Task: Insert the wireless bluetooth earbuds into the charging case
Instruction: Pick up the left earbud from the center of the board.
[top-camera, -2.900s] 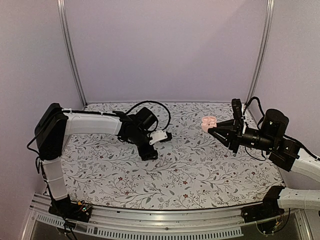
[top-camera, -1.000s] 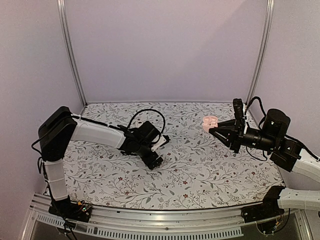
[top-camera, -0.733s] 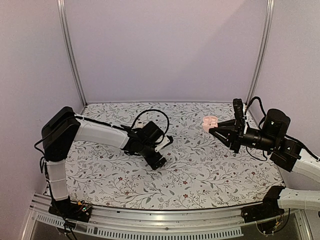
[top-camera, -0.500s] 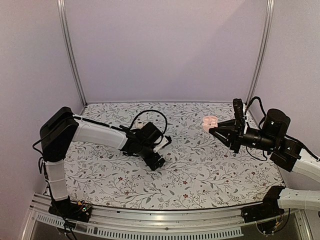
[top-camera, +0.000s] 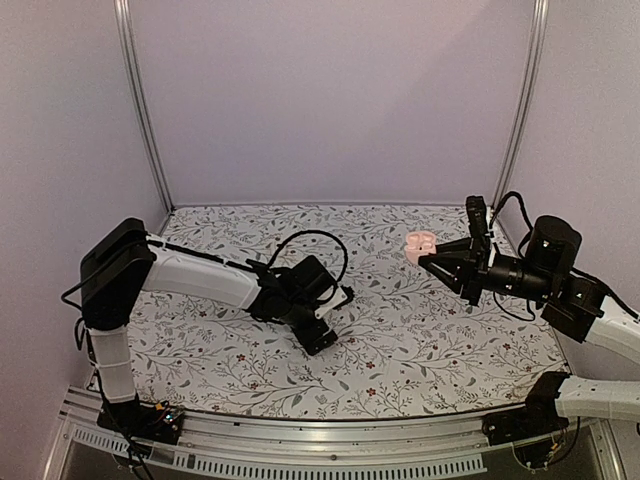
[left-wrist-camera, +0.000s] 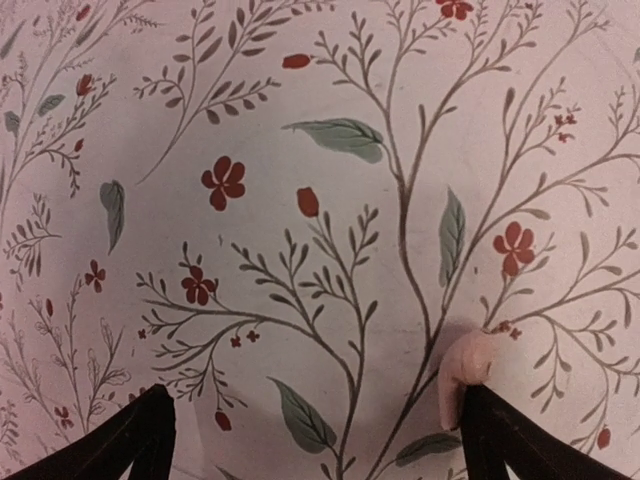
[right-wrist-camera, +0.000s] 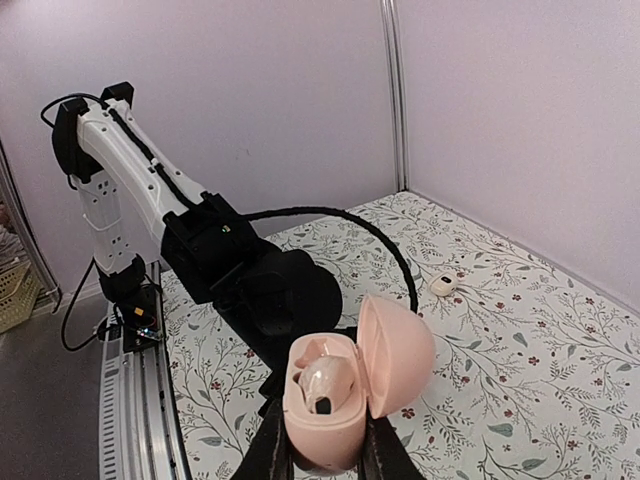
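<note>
From overhead you basically can't see the loose earbud, because the left gripper (top-camera: 322, 336) is low over the bench (top-camera: 400, 340) and covers it. The left wrist camera only catches the tips of the two black fingers (left-wrist-camera: 140, 445), which are cut off at the bottom edge. They're spread wide with nothing pinched. The earbud (left-wrist-camera: 462, 375) lies on the bench right against the inside of the finger on the right of that view, partly tucked behind it. The right gripper (right-wrist-camera: 320, 445) is up off the bench, clamped on the bottom of the charging case (right-wrist-camera: 345, 400), lid flipped open. There's a seated bud (right-wrist-camera: 325, 380) with a dark spot in one well. There's also a small pale blob (right-wrist-camera: 442, 286) far back on the bench, too tiny to identify.
</note>
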